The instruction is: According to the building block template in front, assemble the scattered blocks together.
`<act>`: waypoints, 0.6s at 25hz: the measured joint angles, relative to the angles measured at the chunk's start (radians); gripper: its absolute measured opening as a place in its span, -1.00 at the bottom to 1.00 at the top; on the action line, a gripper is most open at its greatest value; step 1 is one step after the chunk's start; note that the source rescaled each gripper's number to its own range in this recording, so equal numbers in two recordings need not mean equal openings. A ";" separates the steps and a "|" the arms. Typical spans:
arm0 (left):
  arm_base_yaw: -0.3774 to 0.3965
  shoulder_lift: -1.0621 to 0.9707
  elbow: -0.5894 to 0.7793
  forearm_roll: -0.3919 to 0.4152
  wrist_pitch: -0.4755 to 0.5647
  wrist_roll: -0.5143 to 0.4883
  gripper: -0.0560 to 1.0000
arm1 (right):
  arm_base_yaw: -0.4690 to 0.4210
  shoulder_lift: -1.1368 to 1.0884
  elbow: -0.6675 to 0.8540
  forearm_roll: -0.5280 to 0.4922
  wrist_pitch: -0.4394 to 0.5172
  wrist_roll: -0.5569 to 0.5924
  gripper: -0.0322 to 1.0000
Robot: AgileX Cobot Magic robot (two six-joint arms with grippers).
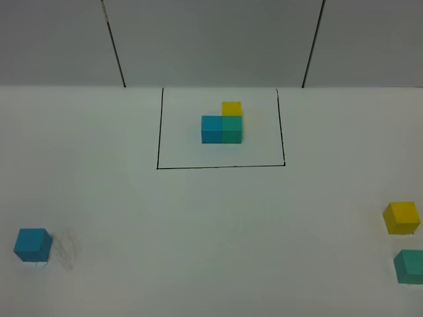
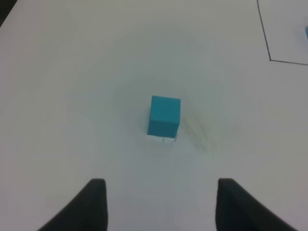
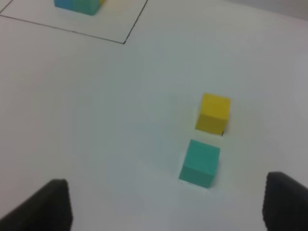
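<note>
The building block template (image 1: 222,125) is an L of blue, teal and yellow cubes inside a thin black rectangle at the table's back middle; its edge shows in the right wrist view (image 3: 79,5). The scattered blocks lie apart. The blue cube (image 1: 32,244) (image 2: 164,116) rests at the front left, ahead of my left gripper (image 2: 159,192), which is open and empty. At the right edge sit the yellow cube (image 1: 402,217) (image 3: 213,113) and the teal cube (image 1: 410,265) (image 3: 199,162), ahead of my right gripper (image 3: 166,192), open wide and empty. Neither gripper shows in the high view.
A faint grey smudge (image 1: 66,249) marks the white table (image 1: 211,224) just right of the blue cube. The black frame's corner (image 2: 270,59) shows far off in the left wrist view. A grey panelled wall (image 1: 211,39) rises behind the table.
</note>
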 joint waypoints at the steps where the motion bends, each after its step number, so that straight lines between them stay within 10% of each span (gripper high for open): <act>1: 0.000 0.000 0.000 0.000 0.000 0.000 -0.56 | 0.000 0.000 0.000 0.000 0.000 0.000 0.33; 15: 0.000 0.000 0.000 0.000 0.000 0.001 -0.56 | 0.000 0.000 0.000 0.000 0.000 0.000 0.33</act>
